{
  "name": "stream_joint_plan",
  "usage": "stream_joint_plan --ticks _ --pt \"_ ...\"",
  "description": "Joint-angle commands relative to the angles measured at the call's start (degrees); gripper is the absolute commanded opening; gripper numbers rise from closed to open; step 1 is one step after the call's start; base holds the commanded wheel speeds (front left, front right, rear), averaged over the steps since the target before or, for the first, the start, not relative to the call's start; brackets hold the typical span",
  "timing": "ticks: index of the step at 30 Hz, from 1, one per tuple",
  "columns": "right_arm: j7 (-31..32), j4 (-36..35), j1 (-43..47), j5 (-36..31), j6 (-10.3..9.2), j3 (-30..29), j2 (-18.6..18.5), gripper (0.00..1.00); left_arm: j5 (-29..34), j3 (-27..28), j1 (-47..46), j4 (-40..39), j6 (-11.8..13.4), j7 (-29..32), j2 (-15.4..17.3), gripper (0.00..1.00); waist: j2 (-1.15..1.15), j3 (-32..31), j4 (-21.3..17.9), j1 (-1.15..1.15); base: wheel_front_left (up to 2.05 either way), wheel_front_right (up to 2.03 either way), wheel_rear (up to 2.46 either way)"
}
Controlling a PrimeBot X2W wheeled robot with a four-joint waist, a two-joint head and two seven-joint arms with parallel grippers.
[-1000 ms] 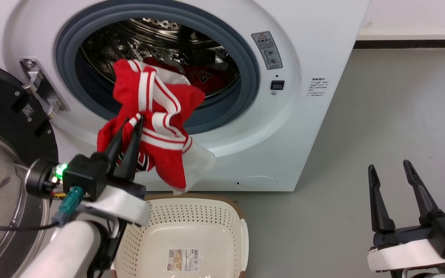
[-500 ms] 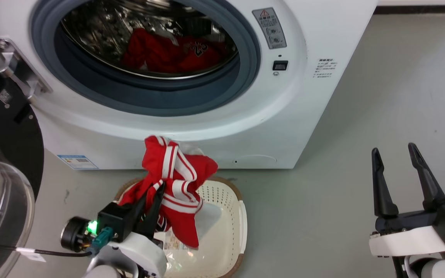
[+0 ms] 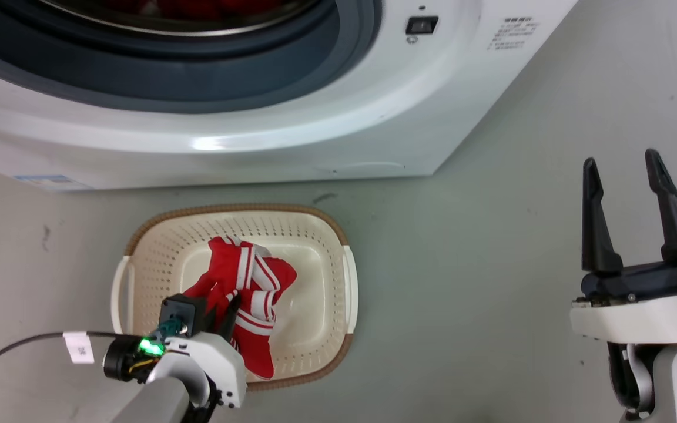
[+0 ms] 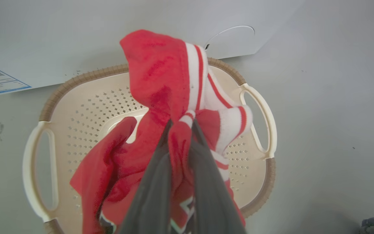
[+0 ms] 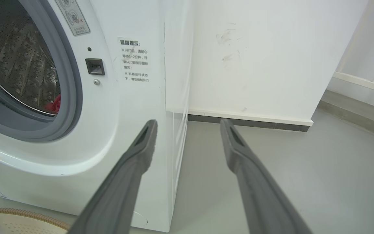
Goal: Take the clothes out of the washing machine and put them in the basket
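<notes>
The left gripper point(image 3: 225, 306) is clamped on a red jersey point(image 3: 251, 281) — its fingers point(image 4: 151, 188) pinch a white-striped fold, and the rest hangs bunched down inside the basket point(image 3: 328, 234). Can't tell if the cloth touches the bottom. The basket sits on the floor point(image 3: 462, 264) just in front of the washer point(image 3: 256, 147). The right gripper point(image 3: 620, 157) is well off to the side above the floor — spread apart, holding nothing. A bit more red cloth point(image 5: 53, 104) shows inside the drum point(image 5: 18, 65).
</notes>
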Motion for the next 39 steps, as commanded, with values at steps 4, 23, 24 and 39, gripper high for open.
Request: stream_joint_plan --ticks 4,23,24,39 --pt "-0.10 -0.80 -2.87 0.67 -0.04 0.00 0.05 1.00 0.74 -0.35 -6.25 9.37 -2.00 -0.52 -1.71 0.00 0.00 7.73 -2.38 -0.01 0.00 0.00 0.00" --pt "-0.10 -3.28 -10.00 2.98 -0.04 -1.89 0.05 1.00 7.01 -7.45 -26.11 33.32 -3.91 5.50 -5.41 0.00 0.00 24.86 -4.41 -0.01 0.00 0.00 0.00" --pt "-0.10 -3.27 -10.14 2.98 -0.04 -1.88 0.05 1.00 7.16 -7.76 -26.33 33.57 -3.86 5.84 -5.47 0.00 0.00 25.03 -4.44 -0.01 0.00 0.00 0.00" --pt "-0.10 -1.20 -7.98 1.57 -0.04 -1.47 0.03 1.00 6.67 -9.52 -23.14 34.66 -4.92 2.72 -8.15 1.00 0.00 16.28 -2.30 -0.01 0.00 0.00 0.00"
